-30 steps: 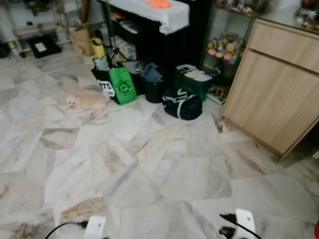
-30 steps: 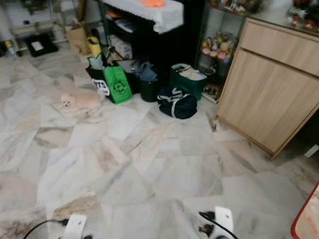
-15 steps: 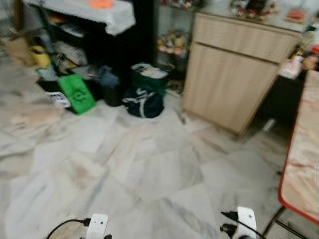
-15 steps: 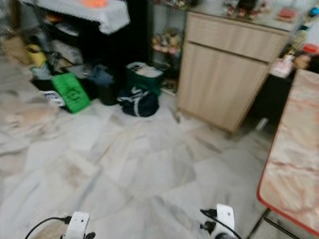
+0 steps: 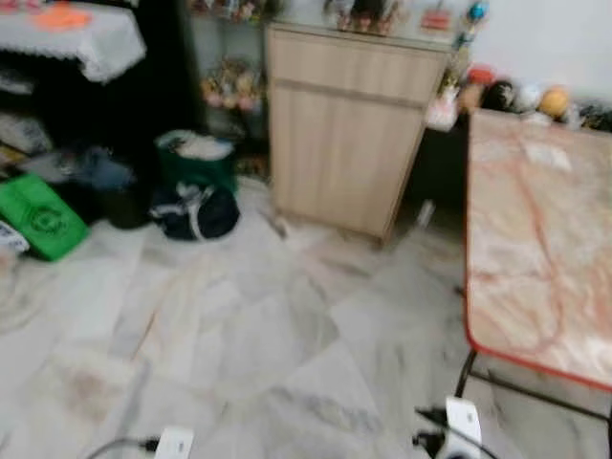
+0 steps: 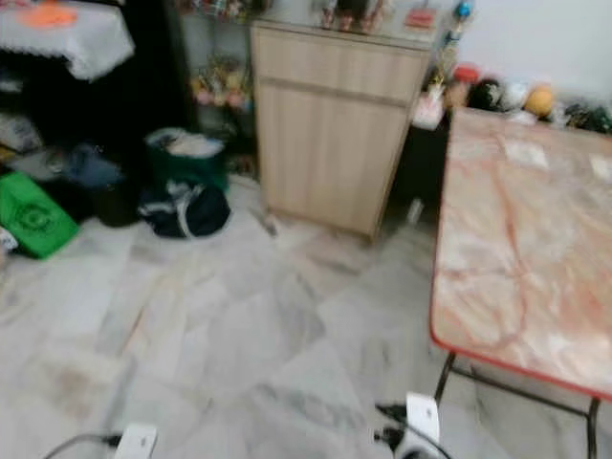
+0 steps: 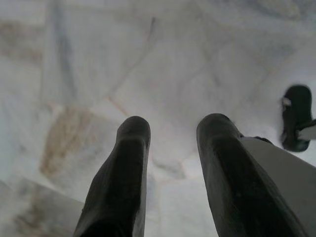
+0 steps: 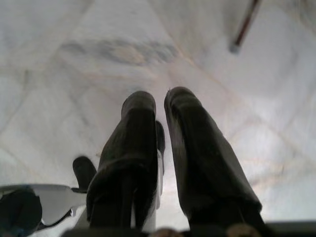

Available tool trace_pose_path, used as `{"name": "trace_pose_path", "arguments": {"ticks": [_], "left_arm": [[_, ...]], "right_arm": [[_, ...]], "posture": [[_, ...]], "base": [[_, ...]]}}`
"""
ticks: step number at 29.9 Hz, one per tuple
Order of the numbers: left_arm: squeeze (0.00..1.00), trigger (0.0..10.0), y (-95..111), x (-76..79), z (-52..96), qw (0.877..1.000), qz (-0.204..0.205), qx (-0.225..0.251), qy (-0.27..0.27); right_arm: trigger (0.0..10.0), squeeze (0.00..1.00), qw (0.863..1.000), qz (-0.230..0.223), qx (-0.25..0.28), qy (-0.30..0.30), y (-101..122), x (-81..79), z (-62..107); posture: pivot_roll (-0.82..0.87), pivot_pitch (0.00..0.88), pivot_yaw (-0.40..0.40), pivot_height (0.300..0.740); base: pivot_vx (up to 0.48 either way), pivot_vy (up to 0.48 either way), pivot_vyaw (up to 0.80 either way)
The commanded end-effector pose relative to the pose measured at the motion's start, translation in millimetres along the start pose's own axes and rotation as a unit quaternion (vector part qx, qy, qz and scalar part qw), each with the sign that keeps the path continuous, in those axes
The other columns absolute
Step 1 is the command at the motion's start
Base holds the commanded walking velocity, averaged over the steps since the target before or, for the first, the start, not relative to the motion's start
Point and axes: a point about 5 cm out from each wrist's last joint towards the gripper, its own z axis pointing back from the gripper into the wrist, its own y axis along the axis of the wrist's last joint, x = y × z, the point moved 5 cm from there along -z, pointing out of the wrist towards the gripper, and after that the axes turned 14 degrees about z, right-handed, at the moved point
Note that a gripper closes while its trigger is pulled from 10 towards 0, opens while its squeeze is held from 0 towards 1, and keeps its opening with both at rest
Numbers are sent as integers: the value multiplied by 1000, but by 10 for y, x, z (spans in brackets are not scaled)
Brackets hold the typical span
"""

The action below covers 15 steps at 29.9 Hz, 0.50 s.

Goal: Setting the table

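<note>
Table (image 6: 516, 249) sits ahead on the robot's right, long axis running away from it, so the right arm is nearer. Right end effector (image 8: 160, 101) narrow, nearly closed, holding nothing. Left end effector (image 7: 173, 126) wide apart, empty, over the floor (image 5: 249, 335).

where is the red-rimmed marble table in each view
Left eye view: table along the right edge, running from the back wall toward the camera.
Right eye view: table on the right, more of its top in frame.
Left wrist view: marble floor under the left gripper.
Right wrist view: possibly one table leg.
Shared landmark: wooden cabinet, left of the table.
</note>
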Motion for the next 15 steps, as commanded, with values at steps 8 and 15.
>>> {"name": "trace_pose_path", "arguments": {"ticks": [8, 15], "left_arm": [[0, 10000, -40, 45, 0, 1000, -3, -7, -6], [0, 10000, -44, 46, 0, 1000, -8, -9, -6]], "right_arm": [[10000, 1000, 1000, -13, 3, -6, -10, 66, 15], [10000, 0, 1000, 2, 6, -5, -4, 71, 17]], "posture": [[22, 36, -5, 740], [22, 37, -4, 740]], "base": [[0, 0, -473], [0, 0, -181]]}}
